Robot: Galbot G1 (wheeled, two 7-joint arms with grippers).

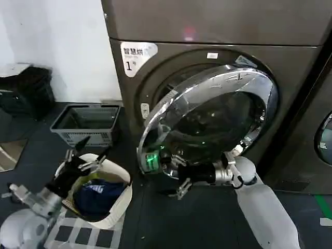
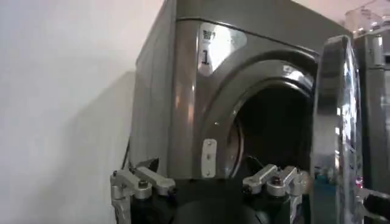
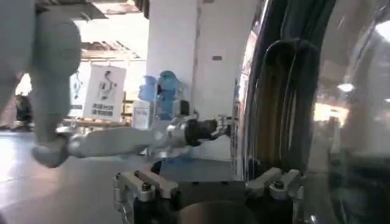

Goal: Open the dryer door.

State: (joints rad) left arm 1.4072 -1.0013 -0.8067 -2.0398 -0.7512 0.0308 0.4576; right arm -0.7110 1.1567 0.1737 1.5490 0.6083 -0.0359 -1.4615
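The right gripper (image 1: 167,165), fingers spread, sits at the lower free edge of the dryer door (image 1: 218,111), apparently to swing it wider off the dryer (image 1: 290,72). The left gripper (image 1: 88,155), fingers also spread, waits well left of the door above a laundry basket (image 1: 116,205).

The dryer door (image 1: 207,116) is showing a wide chrome rim, glossy and mirror-like, around dark smooth glass. The dryer (image 1: 207,31) body is looking like brushed metal in bronze-grey, with a soft sheen. Its white label (image 1: 136,56) is looking like smooth paper or film. The grey basket (image 1: 85,124) is looking like matt plastic. The right gripper (image 1: 174,174) is showing bare silvery metal parts.
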